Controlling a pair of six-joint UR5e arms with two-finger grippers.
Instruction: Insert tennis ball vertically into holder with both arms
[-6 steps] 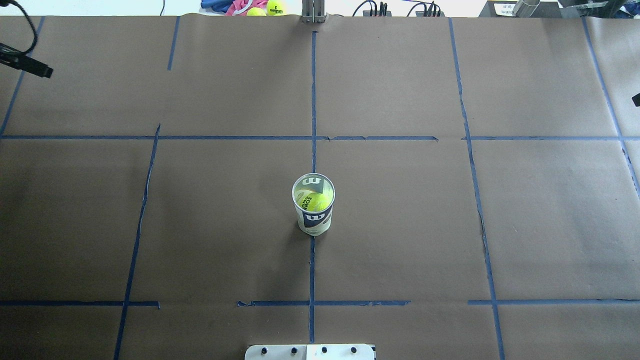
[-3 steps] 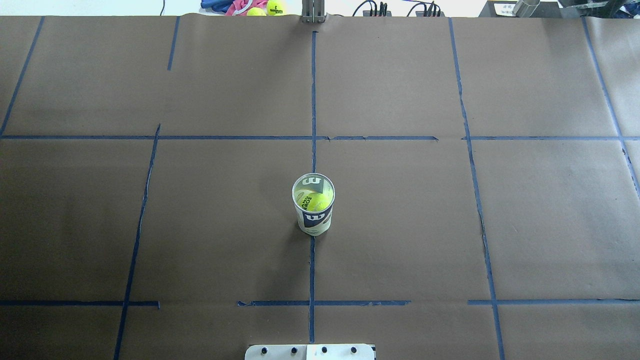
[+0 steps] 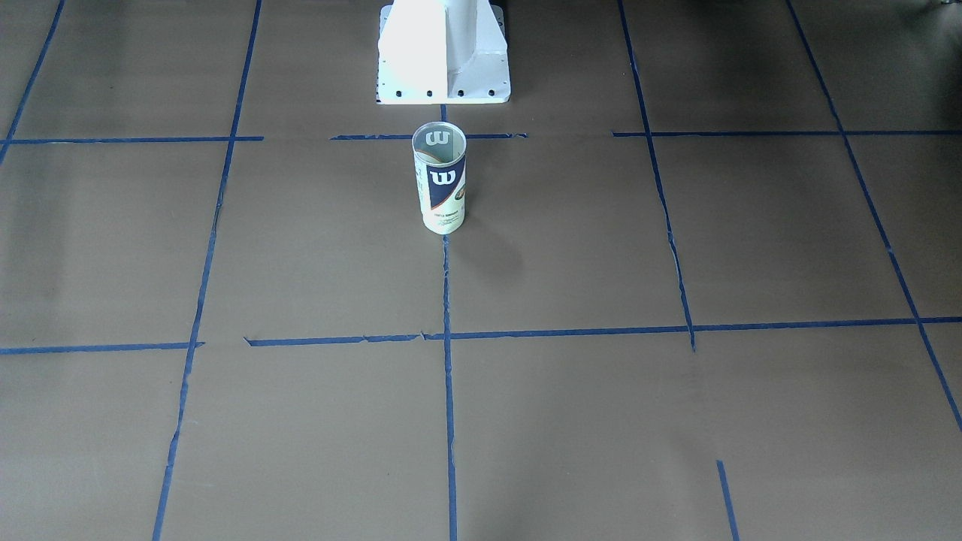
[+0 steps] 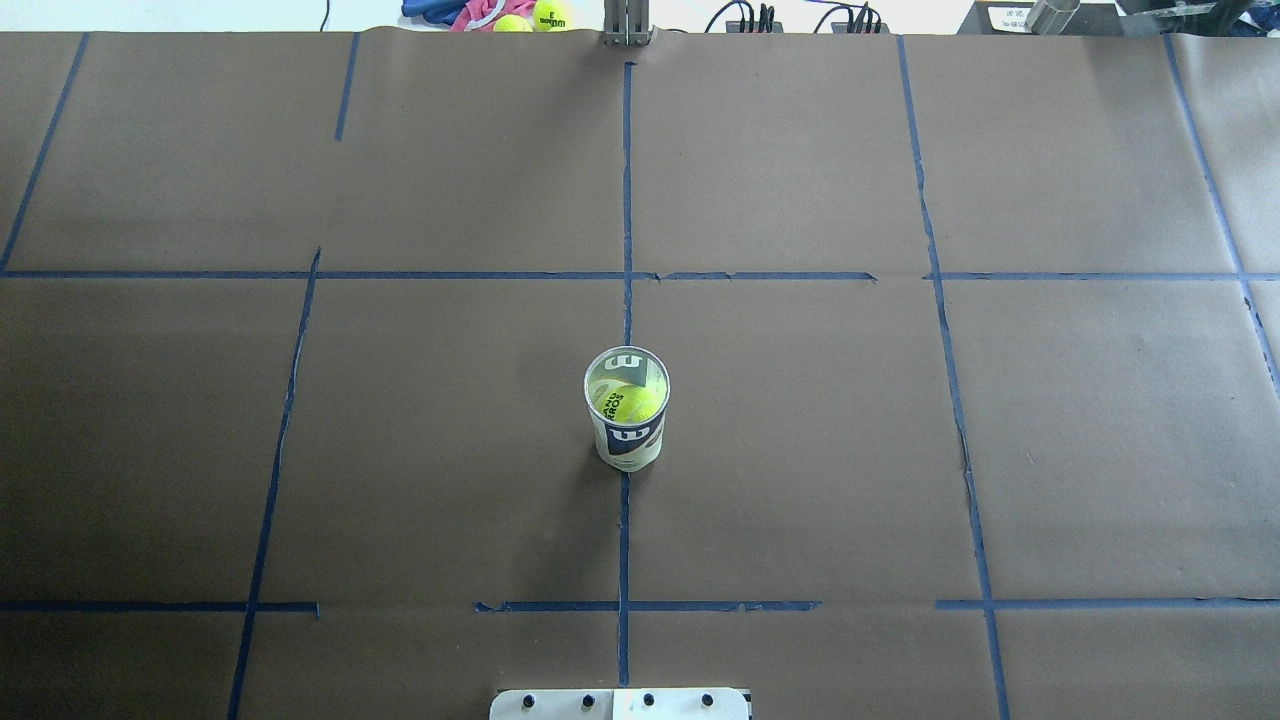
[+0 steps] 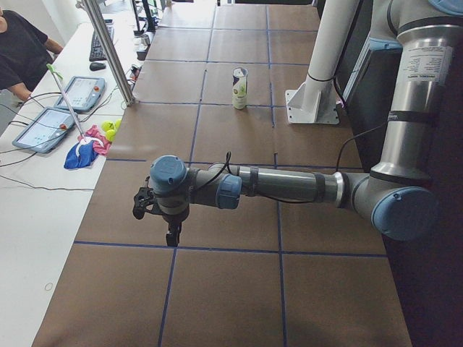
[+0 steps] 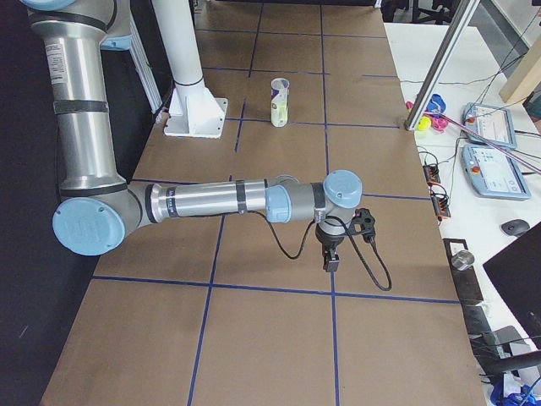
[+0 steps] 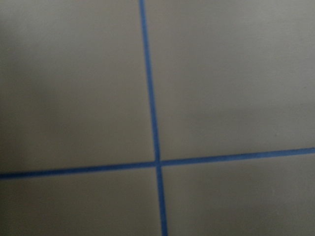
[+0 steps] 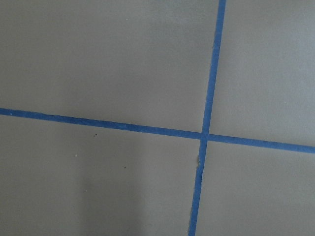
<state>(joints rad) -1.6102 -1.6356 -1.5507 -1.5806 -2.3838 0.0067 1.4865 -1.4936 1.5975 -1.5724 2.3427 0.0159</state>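
The holder [image 4: 628, 440], a clear can with a white and navy label, stands upright at the table's middle. It also shows in the front view [image 3: 440, 188] and in both side views [image 5: 239, 88] [image 6: 279, 101]. The tennis ball [image 4: 638, 402] sits inside it, seen through the open top. My left gripper [image 5: 172, 235] hangs far out over the table's left end, pointing down. My right gripper [image 6: 330, 260] hangs over the right end. Both are far from the holder and show only in the side views, so I cannot tell whether they are open or shut.
The white pedestal base [image 3: 443, 52] stands just behind the holder on the robot's side. Spare tennis balls [image 4: 552, 12] and a pink cloth [image 4: 480, 12] lie past the far edge beside a metal post [image 4: 626, 25]. An operator [image 5: 22, 43] sits by tablets [image 5: 78, 92].
One second ago the left gripper's tip showed at the overhead view's left edge and a dark bit at its right edge. Both have since left that view. The holder and ball have not moved.
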